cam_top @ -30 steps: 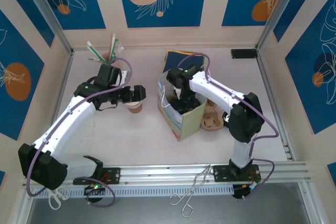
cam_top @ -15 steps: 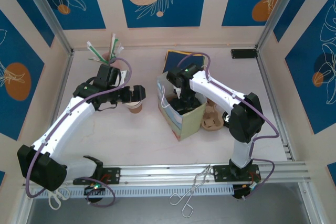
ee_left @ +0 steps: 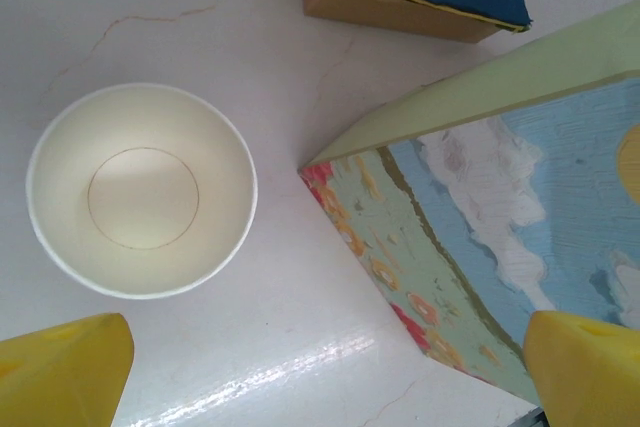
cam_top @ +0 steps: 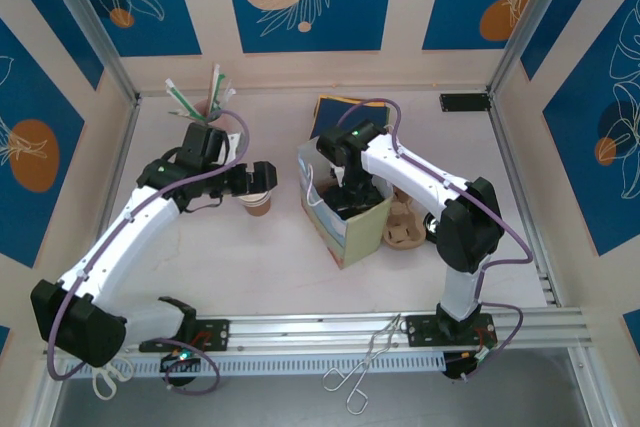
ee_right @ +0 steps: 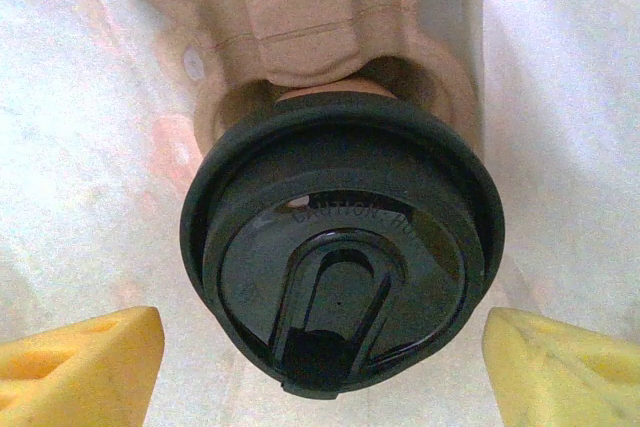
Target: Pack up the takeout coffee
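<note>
Right gripper (ee_right: 320, 365), open, straddles the takeout coffee (ee_right: 340, 257) in its pulp carrier (ee_right: 300, 17). Left gripper (ee_left: 322, 367), open, hangs above empty cup (ee_left: 140, 192) and paper bag (ee_left: 470, 207).

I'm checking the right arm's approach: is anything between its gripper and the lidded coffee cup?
Nothing visible does. In the right wrist view the takeout coffee sits straight ahead of the open right gripper, its yellow fingers apart from the lid on either side. The pulp carrier lies beyond the cup.
</note>
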